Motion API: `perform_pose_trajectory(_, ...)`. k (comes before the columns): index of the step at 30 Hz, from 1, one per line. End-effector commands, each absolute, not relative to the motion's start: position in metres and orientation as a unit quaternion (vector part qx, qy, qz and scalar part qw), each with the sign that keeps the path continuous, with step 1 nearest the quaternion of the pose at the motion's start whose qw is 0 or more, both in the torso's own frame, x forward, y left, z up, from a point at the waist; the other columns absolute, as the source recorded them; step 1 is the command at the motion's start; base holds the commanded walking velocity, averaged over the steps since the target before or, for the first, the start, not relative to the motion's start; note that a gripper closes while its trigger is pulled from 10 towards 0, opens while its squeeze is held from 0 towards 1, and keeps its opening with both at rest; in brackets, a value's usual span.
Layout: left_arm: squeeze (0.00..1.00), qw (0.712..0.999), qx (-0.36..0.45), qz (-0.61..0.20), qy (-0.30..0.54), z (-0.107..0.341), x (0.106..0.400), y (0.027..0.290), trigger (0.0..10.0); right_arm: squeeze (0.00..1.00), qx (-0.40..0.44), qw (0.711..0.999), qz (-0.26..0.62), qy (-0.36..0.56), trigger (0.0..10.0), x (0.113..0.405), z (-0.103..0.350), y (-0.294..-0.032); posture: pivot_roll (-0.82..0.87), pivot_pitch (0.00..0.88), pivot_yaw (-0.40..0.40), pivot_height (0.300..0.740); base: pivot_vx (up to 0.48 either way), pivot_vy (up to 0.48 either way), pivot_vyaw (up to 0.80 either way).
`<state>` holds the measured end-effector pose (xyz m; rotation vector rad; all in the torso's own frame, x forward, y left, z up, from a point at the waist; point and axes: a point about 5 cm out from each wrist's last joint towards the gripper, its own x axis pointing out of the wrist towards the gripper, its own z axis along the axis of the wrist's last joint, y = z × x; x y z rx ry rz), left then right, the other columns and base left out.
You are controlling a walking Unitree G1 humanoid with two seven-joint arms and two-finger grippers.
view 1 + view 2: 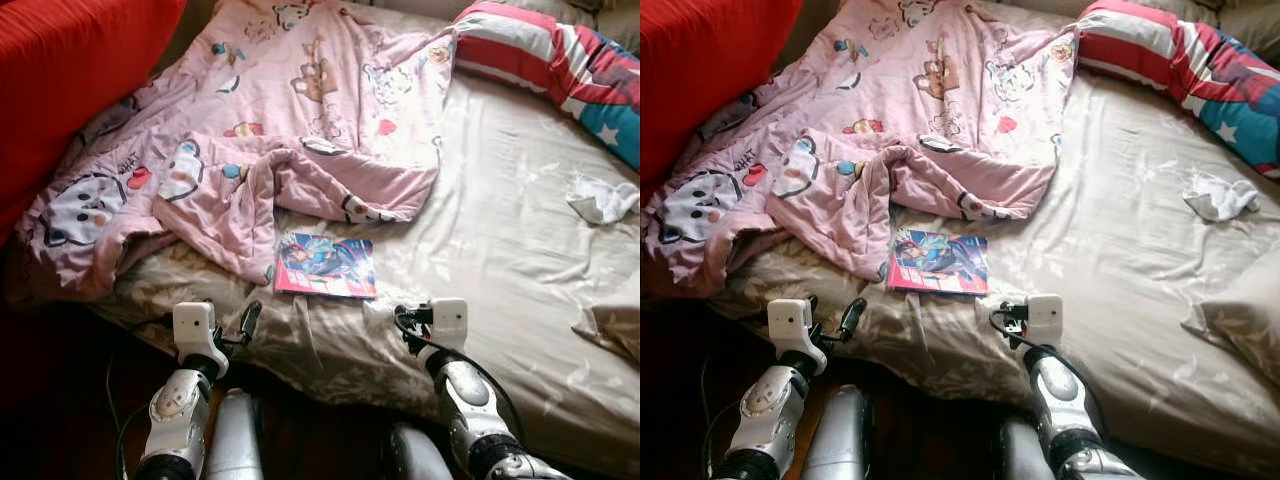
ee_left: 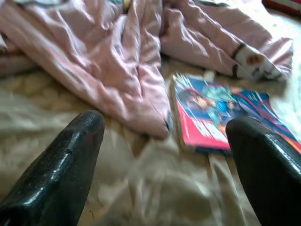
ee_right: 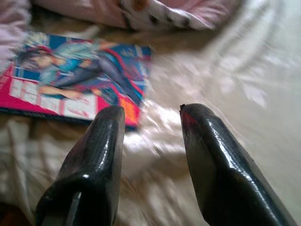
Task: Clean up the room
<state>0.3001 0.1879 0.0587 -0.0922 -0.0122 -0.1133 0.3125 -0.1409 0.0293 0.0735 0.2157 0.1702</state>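
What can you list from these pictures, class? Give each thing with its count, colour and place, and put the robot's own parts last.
Bed sheet: one, beige, covering the bed.
Quilt: one, pink with cartoon prints, crumpled over the bed's left half.
Comic book: one, pink and blue cover, flat on the sheet just below the quilt.
Pillow: one, red, white and blue, far right corner.
Cloth: one, white, crumpled at the right.
Cushion: one, red, far left.
Left claw: open, near the bed's edge.
Right claw: open, near the book.

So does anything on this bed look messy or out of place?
Yes. The pink cartoon-print quilt lies bunched and twisted, a colourful comic book lies loose on the beige sheet, and a crumpled white cloth lies near the striped pillow.
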Motion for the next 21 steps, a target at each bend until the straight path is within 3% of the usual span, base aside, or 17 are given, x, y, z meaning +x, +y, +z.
perform_pose_trajectory(1, 0.0, 0.997, -0.048, -0.057, 0.009, 0.0525, 0.2956, 0.1848, 10.0, 0.0, 0.03, 0.989, 0.086, 0.118, 10.0, 0.3065, 0.0229, -0.1438, 0.09, 0.285, -0.078, 0.62, 0.285, 0.0, 0.0)
perform_pose_trajectory(7, 0.0, 0.997, -0.048, -0.058, 0.013, 0.0525, 0.293, 0.1854, 10.0, 0.0, 0.023, 0.989, 0.095, 0.114, 10.0, 0.3021, 0.0205, -0.1428, 0.09, 0.309, -0.08, 0.62, 0.287, 0.0, 0.57)
perform_pose_trajectory(10, 0.0, 0.997, -0.048, -0.058, 0.015, 0.0519, 0.2916, 0.1856, 10.0, 0.0, 0.027, 0.989, 0.089, 0.119, 10.0, 0.3007, 0.0188, -0.144, 0.09, 0.313, -0.079, 0.62, 0.285, 0.0, 0.0)
perform_pose_trajectory(21, 0.0, 0.996, -0.055, -0.074, 0.01, 0.0575, 0.2906, 0.1788, 10.0, 0.0, 0.03, 0.985, 0.104, 0.137, 10.0, 0.3036, 0.0184, -0.1414, 0.09, 0.34, -0.077, 0.62, 0.0, 0.0, 0.0)
